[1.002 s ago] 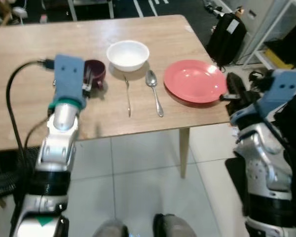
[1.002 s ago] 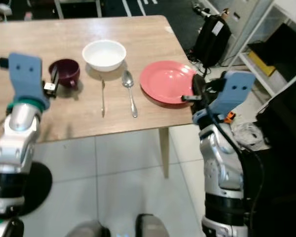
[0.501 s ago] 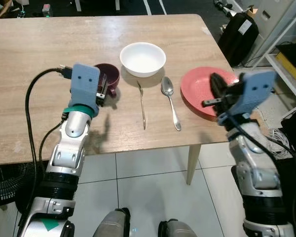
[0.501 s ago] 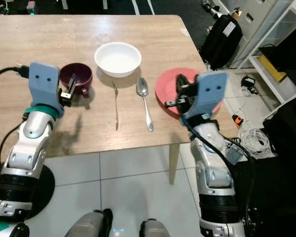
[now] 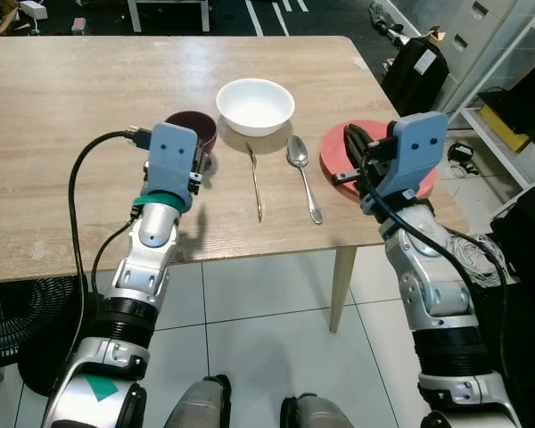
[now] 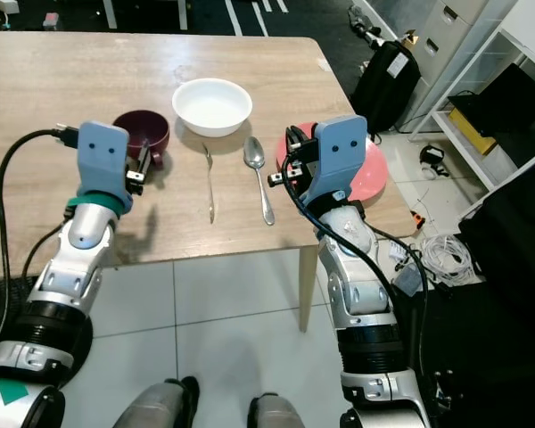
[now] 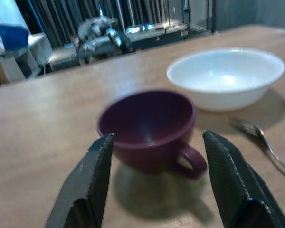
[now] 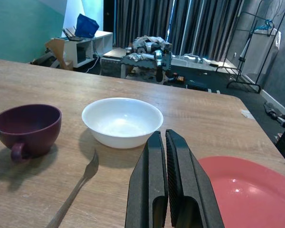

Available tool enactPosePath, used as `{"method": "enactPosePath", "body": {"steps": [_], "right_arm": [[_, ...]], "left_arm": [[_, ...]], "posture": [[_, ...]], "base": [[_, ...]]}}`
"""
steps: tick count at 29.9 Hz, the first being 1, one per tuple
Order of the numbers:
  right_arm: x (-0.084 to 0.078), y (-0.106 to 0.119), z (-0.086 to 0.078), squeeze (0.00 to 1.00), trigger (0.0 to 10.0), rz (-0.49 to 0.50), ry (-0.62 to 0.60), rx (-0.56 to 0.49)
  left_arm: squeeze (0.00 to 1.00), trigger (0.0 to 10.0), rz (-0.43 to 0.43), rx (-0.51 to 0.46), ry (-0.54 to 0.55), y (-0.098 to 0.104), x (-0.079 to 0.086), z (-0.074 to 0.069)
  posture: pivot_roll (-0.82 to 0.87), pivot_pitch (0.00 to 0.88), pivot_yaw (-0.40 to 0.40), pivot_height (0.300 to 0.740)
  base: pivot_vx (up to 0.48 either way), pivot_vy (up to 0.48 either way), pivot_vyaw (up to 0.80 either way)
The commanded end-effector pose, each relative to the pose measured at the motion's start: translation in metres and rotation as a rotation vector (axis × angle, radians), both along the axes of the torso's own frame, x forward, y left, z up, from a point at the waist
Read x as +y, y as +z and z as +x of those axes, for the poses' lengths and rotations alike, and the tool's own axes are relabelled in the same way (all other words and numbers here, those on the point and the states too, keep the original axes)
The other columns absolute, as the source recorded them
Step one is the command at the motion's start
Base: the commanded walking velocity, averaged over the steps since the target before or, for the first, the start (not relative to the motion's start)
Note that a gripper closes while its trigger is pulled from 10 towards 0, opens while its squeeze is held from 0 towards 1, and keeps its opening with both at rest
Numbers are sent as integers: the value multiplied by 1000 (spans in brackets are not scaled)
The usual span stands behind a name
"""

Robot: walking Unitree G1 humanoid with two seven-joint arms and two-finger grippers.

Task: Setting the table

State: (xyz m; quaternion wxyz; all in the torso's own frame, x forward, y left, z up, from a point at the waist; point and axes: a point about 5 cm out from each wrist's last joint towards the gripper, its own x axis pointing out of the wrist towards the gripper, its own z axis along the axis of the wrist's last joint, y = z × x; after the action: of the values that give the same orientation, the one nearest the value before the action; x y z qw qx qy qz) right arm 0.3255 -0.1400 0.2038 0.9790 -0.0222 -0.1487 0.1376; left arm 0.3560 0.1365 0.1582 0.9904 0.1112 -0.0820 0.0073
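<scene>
left gripper spread wide, lined up on maroon cup; straddle the body, avoid the handle. right gripper pressed together, above red plate.

Table: cup at left, bowl just right of it and farther back. Fork lies in front of the bowl, spoon right of the fork, roughly parallel to it. Plate at far right, near the table's right edge. Cup handle faces the near edge. Left gripper just in front of the cup; right gripper over the plate's left rim.
</scene>
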Motion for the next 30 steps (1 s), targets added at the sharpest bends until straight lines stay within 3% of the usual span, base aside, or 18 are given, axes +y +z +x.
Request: {"method": "enactPosePath", "body": {"steps": [1, 11, 12, 30], "right_arm": [[2, -3, 0, 0, 10000, 3, 11, 7], [9, 0, -1, 0, 10000, -1, 35, -7], [13, 3, -1, 0, 10000, -4, 46, -16], [10, 0, -3, 0, 10000, 4, 49, -1]], "left_arm": [[1000, 10000, -8, 24, 15, -5, -3, 2], [1000, 10000, -73, 46, 42, -6, -4, 12], [0, 10000, -116, 54, 50, -2, -7, 16], [0, 10000, -122, -9, 40, 1, -25, 10]], "posture": [[35, 71, -15, 740], [22, 93, -12, 740], [16, 115, -15, 740], [23, 137, -9, 740]], "base": [[0, 0, 0], [0, 0, 0], [0, 0, 0], [0, 0, 0]]}}
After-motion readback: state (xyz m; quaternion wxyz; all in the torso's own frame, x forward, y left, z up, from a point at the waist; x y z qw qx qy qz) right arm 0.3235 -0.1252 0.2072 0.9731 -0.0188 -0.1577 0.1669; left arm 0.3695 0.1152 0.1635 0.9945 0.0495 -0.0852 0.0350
